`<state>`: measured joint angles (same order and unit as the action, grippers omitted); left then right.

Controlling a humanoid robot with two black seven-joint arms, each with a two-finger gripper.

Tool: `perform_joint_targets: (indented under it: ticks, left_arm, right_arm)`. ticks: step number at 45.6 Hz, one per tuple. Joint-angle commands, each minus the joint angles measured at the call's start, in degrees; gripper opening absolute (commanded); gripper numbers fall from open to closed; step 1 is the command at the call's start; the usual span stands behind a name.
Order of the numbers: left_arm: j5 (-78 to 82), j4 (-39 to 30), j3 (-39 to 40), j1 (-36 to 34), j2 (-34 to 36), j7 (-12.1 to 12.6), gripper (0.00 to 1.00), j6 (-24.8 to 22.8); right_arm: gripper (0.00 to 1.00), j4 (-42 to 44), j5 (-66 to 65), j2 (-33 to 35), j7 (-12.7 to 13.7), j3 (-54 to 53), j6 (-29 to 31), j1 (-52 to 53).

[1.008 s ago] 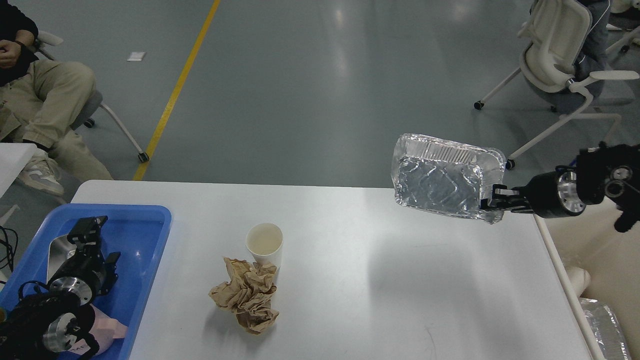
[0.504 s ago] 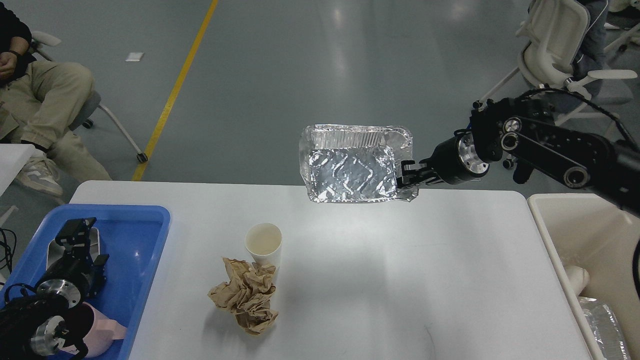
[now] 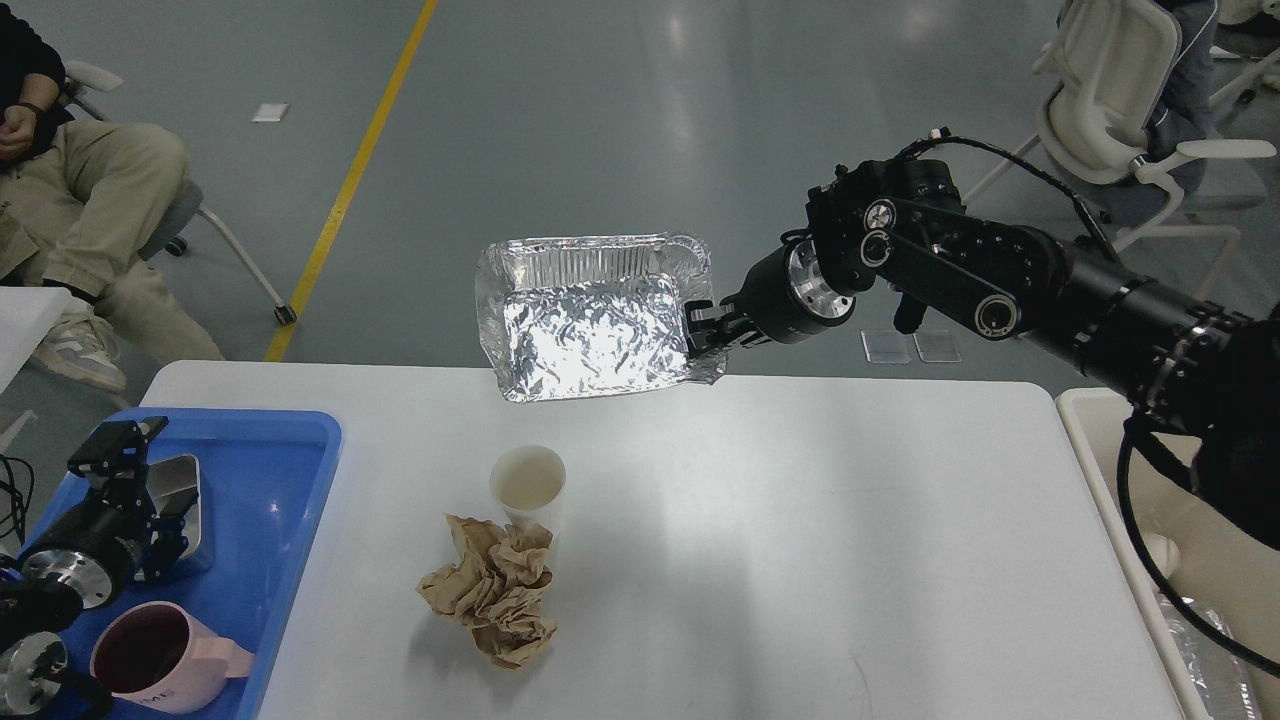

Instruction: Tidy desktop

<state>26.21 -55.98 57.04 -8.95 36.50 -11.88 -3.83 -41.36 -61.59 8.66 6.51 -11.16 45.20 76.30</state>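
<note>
The white desktop fills the lower view. My right gripper is shut on the right rim of a crumpled foil tray and holds it in the air above the desktop's far edge, open side tilted toward me. A white paper cup stands upright on the desktop, below and just left of the foil tray. Crumpled brown paper lies against its near side. My left gripper is open over the blue tray, beside a metal box.
A pink mug sits in the blue tray's near end. A cream bin stands at the desktop's right edge with another foil piece inside. A seated person and a white chair are beyond the table.
My right arm carried the foil tray leftward from above the desktop's right end to above its far middle. My left arm drew back to the left, uncovering the pink mug.
</note>
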Motion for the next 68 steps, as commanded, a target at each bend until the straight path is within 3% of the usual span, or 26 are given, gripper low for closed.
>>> perform_joint_targets:
  ticks: [1, 9, 14, 21, 27, 30, 42, 48, 51, 59, 63, 68]
  left_arm:
    - [1.65, -7.46, -0.35, 2.0, 6.29, 0.19, 0.97, -0.03]
    - [5.17, -22.58, -1.4, 7.44, 19.46, 0.63, 0.97, 5.14]
    - [5.26, -28.48, -3.51, 11.58, 29.13, 0.54, 0.97, 7.61]
    - [5.43, -28.75, -7.02, 16.24, 42.67, -0.6, 0.97, 7.96]
    - [5.26, -26.73, -10.71, 17.03, 53.04, -4.9, 0.97, 8.14]
    - [4.65, -26.73, -11.6, 16.95, 55.86, -5.87, 0.97, 8.75]
    - [-2.3, -26.64, -11.33, 15.54, 56.05, -6.58, 0.97, 9.28]
    - [0.06, -24.8, -11.07, 15.54, 53.33, -11.14, 0.97, 9.37]
    - [6.99, -23.74, -10.81, 14.23, 52.01, -11.59, 0.97, 9.37]
    - [35.46, -19.27, -11.25, 2.63, 45.95, -12.12, 0.97, 8.85]
    - [47.5, -15.05, -10.98, -1.41, 42.78, -12.29, 0.97, 5.95]
    - [64.29, -11.97, -11.68, -9.32, 37.16, -14.31, 0.97, 2.43]
  right_arm:
    - [0.0, 1.63, -0.02, -1.81, 0.0, 0.0, -0.38, -0.36]
    - [0.0, 3.74, -0.02, -4.27, -0.09, 0.0, -0.64, -0.36]
    - [0.0, 4.53, -0.02, -5.15, 0.0, 0.0, -0.64, -0.19]
    - [0.0, 5.41, -0.02, -5.59, 0.0, 0.0, -0.64, 0.34]
    - [0.0, 5.5, -0.02, -5.5, -0.09, 0.0, -0.64, 0.52]
    - [0.0, 5.58, -0.02, -5.5, -0.09, 0.0, -0.64, 0.34]
    - [0.0, 6.38, -0.02, -5.5, -0.09, 0.0, -0.64, 0.25]
    - [0.0, 6.46, 0.15, -5.59, -0.18, 0.0, -0.73, 0.16]
    - [0.0, 6.46, 0.15, -5.59, -0.18, -0.18, -0.73, 0.16]
    - [0.0, 6.46, 0.15, -5.94, -0.27, -0.18, -0.82, 0.16]
    - [0.0, 6.46, 0.24, -6.2, -0.27, -0.27, -0.82, 0.16]
    - [0.0, 6.55, 0.15, -6.55, -0.27, -0.27, -0.9, 0.16]
